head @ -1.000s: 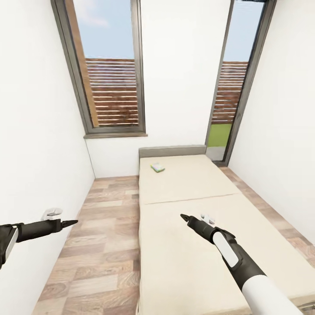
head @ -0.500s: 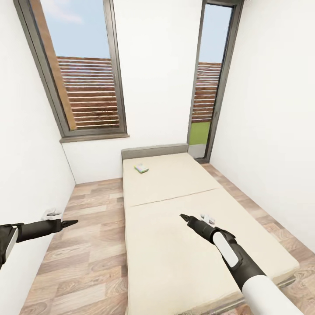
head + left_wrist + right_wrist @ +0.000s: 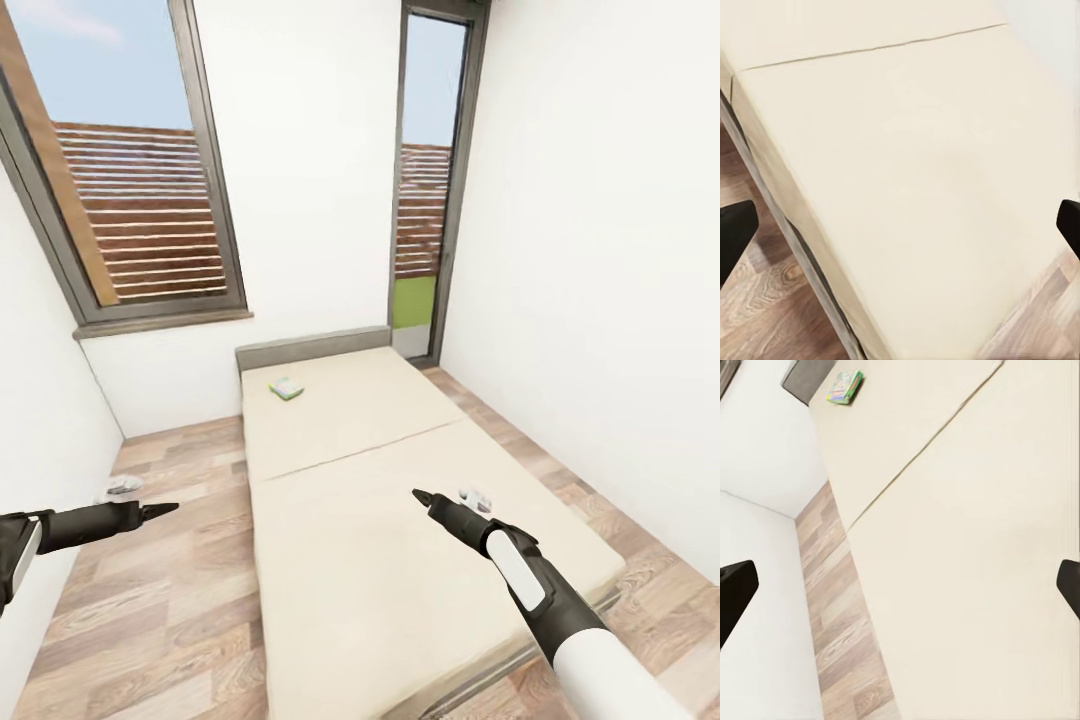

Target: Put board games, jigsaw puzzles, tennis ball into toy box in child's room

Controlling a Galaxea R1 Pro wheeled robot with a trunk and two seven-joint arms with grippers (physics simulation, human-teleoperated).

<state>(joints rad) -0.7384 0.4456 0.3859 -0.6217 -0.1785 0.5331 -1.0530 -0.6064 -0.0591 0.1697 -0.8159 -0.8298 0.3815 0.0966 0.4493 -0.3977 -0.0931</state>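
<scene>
A board game [image 3: 287, 389] lies near the headboard [image 3: 312, 348] end of the bed [image 3: 400, 560], while both empty grippers, left [image 3: 172, 508] and right [image 3: 416, 494], are spread wide.

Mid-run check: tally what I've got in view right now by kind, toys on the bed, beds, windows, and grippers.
Board games: 1, near the headboard
Beds: 1
Windows: 2
Grippers: 2, left and right, both holding nothing
Total: 6
</scene>
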